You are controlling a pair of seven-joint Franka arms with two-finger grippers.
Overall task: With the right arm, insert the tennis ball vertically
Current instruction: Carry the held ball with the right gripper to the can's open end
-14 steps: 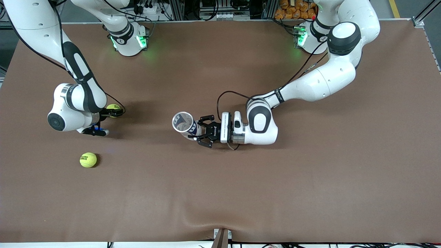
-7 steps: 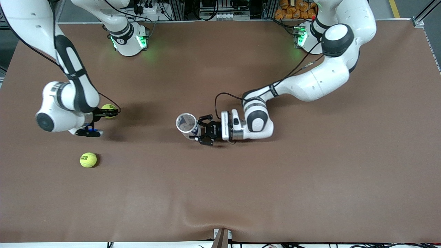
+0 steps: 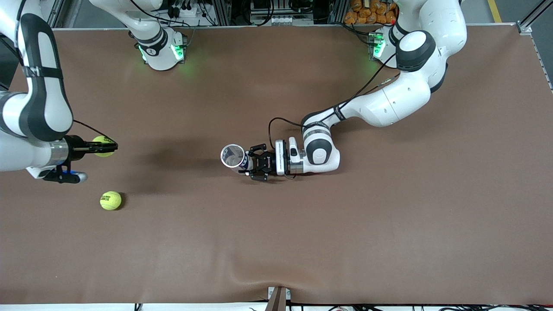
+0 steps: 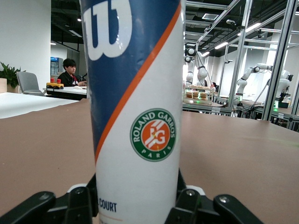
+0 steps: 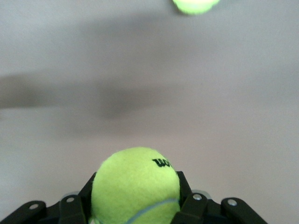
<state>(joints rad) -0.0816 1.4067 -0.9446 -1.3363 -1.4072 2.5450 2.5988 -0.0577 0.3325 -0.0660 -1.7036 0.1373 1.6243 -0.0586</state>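
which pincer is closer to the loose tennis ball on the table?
Right. The right pincer, gripping another ball, hovers beside the loose tennis ball; the left pincer holds the can mid-table.

The large white jointed right arm [image 3: 36,99] with black joint sections comes down beside the tabletop's edge at its own end; its slim black two-finger right gripper [image 3: 103,147] is up in the air over that end, clamped on a yellow-green ball [image 5: 135,185]. The white left arm [image 3: 389,101] reaches low to mid-table, its black left gripper [image 3: 250,166] gripping an upright tube [image 4: 135,107].
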